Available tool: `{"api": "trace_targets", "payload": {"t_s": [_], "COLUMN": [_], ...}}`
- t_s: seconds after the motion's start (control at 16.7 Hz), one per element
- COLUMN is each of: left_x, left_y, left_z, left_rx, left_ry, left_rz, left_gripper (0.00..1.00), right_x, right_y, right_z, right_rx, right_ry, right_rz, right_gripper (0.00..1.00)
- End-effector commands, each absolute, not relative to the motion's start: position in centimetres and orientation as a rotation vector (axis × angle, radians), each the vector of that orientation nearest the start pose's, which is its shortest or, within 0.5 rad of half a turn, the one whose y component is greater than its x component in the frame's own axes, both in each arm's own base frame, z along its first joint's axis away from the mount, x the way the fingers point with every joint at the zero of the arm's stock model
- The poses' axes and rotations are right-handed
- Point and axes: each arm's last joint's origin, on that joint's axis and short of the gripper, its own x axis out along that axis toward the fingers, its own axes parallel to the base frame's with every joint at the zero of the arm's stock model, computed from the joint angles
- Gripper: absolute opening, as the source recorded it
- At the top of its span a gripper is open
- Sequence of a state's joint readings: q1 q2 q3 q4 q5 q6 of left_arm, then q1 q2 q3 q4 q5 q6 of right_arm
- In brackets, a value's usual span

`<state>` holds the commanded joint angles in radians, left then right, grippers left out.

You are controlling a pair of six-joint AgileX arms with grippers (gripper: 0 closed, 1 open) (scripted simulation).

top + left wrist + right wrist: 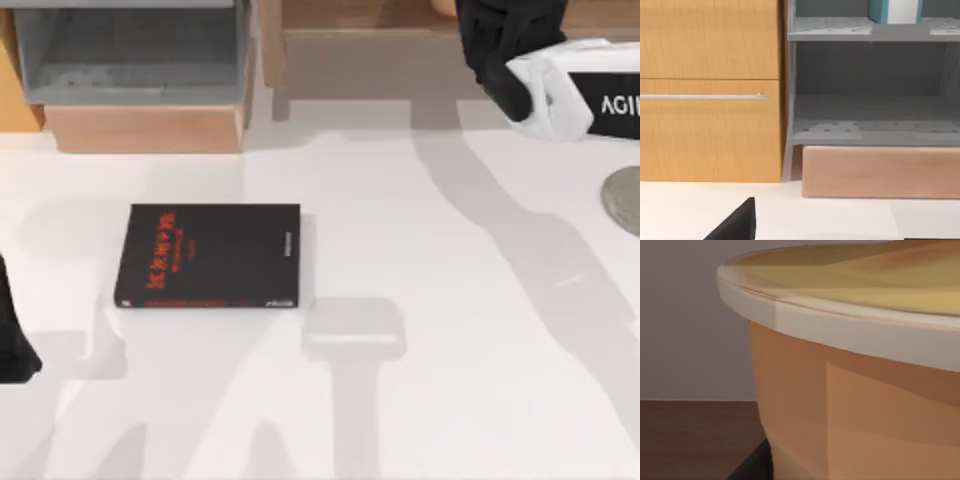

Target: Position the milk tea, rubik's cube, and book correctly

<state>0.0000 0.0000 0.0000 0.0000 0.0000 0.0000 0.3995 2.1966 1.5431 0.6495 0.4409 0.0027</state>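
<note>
The thin rectangular book with a black cover and red lettering (208, 256) lies flat on the white desk (450, 400), left of centre and well apart from both arms. The right arm's gripper (500, 50) is at the far right of the desk, reaching over the brown wooden shelf (370, 20) at the back. In the right wrist view the peach-orange milk tea cup with a cream rim (850, 405) stands very close to the camera above a dark brown surface, with one dark finger (754, 467) touching its lower wall; the fingers appear closed around the cup, though only one is visible. The step in hand is judged to be placing the milk tea on the shelf. The next move calls for setting the cup down upright, releasing it, and withdrawing clear. The left arm (12, 340) is parked at the left desk edge, facing the grey open cabinet (870, 100); its finger state cannot be determined. A grey-green round disc (625, 198) lies at the right edge.
</note>
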Motion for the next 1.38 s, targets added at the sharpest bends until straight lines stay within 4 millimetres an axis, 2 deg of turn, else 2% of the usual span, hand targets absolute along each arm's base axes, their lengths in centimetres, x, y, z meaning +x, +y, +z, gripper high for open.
{"api": "trace_targets", "payload": {"t_s": [0.36,0.96,1.2,1.38], "left_x": [10.6,10.6,10.6,10.6], "left_y": [-0.1,-0.1,-0.1,-0.1], "left_z": [16.0,16.0,16.0,16.0], "left_rx": [0.0,0.0,0.0,0.0], "left_ry": [0.0,0.0,0.0,0.0], "left_rz": [0.0,0.0,0.0,0.0], "left_gripper": [1.0,1.0,1.0,1.0], "right_x": [47.0,46.9,44.4,42.0], "right_y": [19.1,19.2,19.4,19.2], "right_z": [21.2,21.3,22.5,21.6], "right_rx": [-0.011,-0.008,-0.001,-0.017], "right_ry": [-0.002,-0.004,-0.021,0.014], "right_rz": [-0.016,-0.013,-0.014,-0.013], "right_gripper": [0.02,0.0,0.0,0.0]}}
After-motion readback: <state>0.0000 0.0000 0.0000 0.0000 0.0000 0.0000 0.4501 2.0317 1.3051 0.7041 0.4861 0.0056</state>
